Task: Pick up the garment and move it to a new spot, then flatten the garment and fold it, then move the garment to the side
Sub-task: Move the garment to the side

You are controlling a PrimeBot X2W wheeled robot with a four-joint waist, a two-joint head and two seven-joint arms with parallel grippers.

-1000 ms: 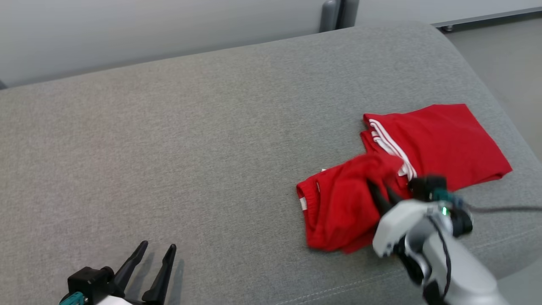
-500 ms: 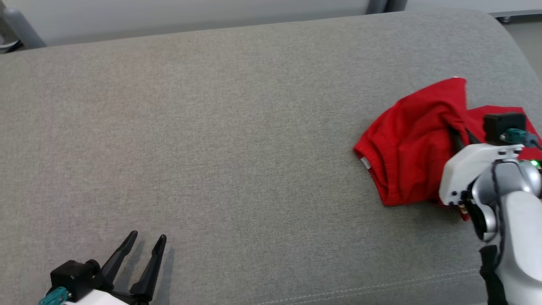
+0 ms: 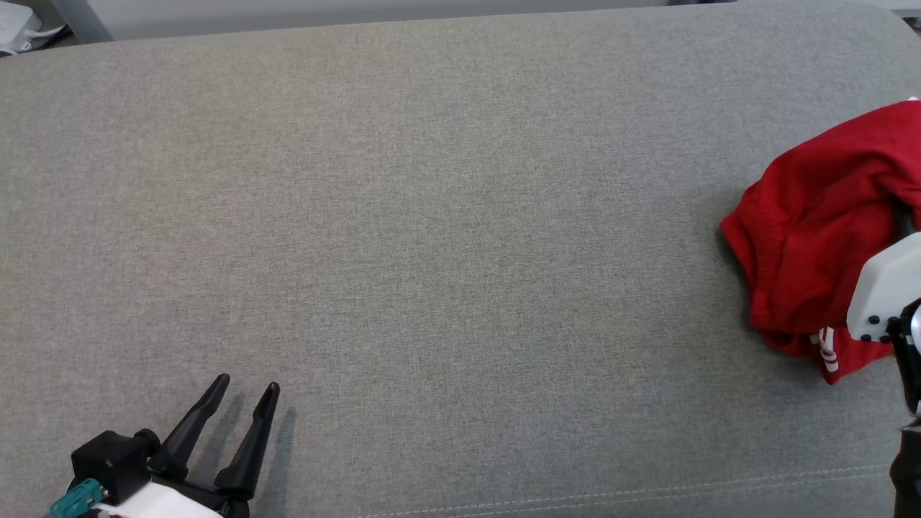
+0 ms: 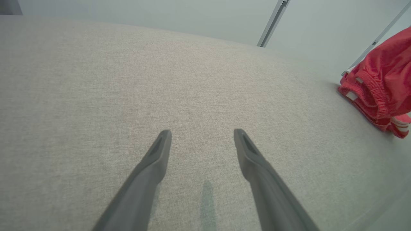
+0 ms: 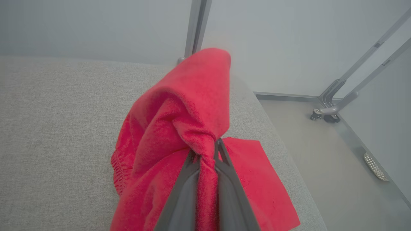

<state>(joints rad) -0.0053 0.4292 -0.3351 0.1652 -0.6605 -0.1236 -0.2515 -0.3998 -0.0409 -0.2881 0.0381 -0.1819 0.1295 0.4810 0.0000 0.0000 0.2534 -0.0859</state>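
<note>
The garment (image 3: 813, 230) is red cloth with white stripes and an elastic waistband, bunched up at the right edge of the head view. My right gripper (image 5: 205, 150) is shut on a fold of the garment (image 5: 186, 109), which rises in a peak above the fingers and drapes down around them. One flat corner lies on the cushion behind. My right arm's white wrist housing (image 3: 885, 295) covers part of the cloth. My left gripper (image 3: 246, 385) is open at the lower left, low over bare cushion, holding nothing. The left wrist view has that gripper (image 4: 202, 133) far from the garment (image 4: 382, 86).
A wide grey fabric cushion (image 3: 432, 216) carries everything. Its right edge drops to a pale floor (image 5: 321, 144) close beside the garment. Metal frame legs on castors (image 5: 324, 112) stand by a grey wall beyond. A seam runs along the cushion's near edge.
The head camera has swung left, so the whole picture shifted right. My right gripper has lifted the garment off the cushion into a bunch. The left gripper stays open but has moved a little to the left.
</note>
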